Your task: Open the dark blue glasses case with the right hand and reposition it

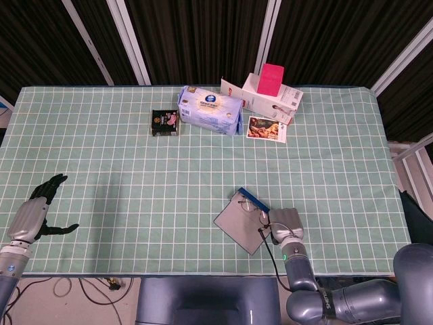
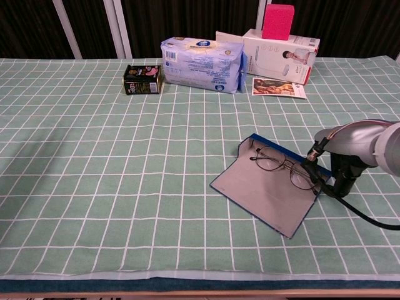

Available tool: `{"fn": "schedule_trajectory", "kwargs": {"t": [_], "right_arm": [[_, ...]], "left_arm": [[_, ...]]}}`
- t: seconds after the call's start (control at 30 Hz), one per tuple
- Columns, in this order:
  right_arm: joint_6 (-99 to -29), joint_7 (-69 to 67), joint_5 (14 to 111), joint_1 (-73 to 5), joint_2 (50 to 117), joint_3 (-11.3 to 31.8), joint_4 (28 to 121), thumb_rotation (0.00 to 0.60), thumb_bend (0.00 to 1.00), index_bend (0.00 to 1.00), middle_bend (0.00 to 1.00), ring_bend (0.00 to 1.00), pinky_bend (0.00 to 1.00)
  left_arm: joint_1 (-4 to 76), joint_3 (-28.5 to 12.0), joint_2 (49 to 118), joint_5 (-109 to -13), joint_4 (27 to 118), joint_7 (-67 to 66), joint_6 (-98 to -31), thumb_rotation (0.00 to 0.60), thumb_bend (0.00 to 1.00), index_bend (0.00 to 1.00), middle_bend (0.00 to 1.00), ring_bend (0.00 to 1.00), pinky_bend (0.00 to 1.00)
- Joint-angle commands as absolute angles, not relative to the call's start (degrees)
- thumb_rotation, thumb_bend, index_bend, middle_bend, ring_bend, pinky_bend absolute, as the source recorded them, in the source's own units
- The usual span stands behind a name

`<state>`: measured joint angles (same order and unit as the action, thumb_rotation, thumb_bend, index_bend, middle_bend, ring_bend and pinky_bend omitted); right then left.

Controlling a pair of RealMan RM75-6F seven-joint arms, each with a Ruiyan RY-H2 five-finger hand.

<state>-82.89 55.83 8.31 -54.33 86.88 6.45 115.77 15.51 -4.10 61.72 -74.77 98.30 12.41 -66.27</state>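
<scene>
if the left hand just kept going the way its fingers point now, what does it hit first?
Probably nothing. The left hand rests at the table's near-left edge, fingers aimed toward the far side. That lane shows only bare checked cloth; the small dark box lies well off to the side. Depth is uncertain.

The open glasses case [image 2: 270,199] lies on the tablecloth [image 2: 94,187] in the lower right of the chest view, with the glasses [image 2: 284,167] resting in it. The right hand [image 2: 345,164] sits against the case's right end. Along the top of the frame, from left to right, stand a small tin [image 2: 143,79], a tissue pack [image 2: 201,64], a card [image 2: 279,88] and a box [image 2: 280,47] with a block [image 2: 278,22] on top. The left hand [image 1: 35,211] rests at the far left edge of the head view.
</scene>
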Motion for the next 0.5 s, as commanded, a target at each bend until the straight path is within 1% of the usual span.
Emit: {"fn": "schedule_trajectory", "kwargs": {"t": [0.03, 0.33, 0.5], "right_arm": [[-83.1, 56.2, 7.7, -54.0, 86.7, 6.6, 115.1, 0.600, 0.50, 0.42, 0.92, 1.00, 1.00], [-82.5, 57.3, 4.8, -53.2, 86.3, 7.9, 111.7, 0.600, 0.50, 0.42, 0.92, 1.00, 1.00], [-81.9, 56.9, 4.7, -52.7, 86.4, 8.9, 109.7, 0.600, 0.50, 0.42, 0.92, 1.00, 1.00]], "left_arm": [[15.5, -4.1, 61.7, -74.8, 98.3, 12.4, -66.3, 0.600, 0.01, 0.00, 0.00, 0.00, 0.00], [15.3, -4.3, 61.5, -74.7, 98.4, 12.9, -66.5, 0.600, 0.01, 0.00, 0.00, 0.00, 0.00], [15.3, -4.3, 61.5, -74.7, 98.4, 13.1, -66.5, 0.600, 0.01, 0.00, 0.00, 0.00, 0.00]]}}
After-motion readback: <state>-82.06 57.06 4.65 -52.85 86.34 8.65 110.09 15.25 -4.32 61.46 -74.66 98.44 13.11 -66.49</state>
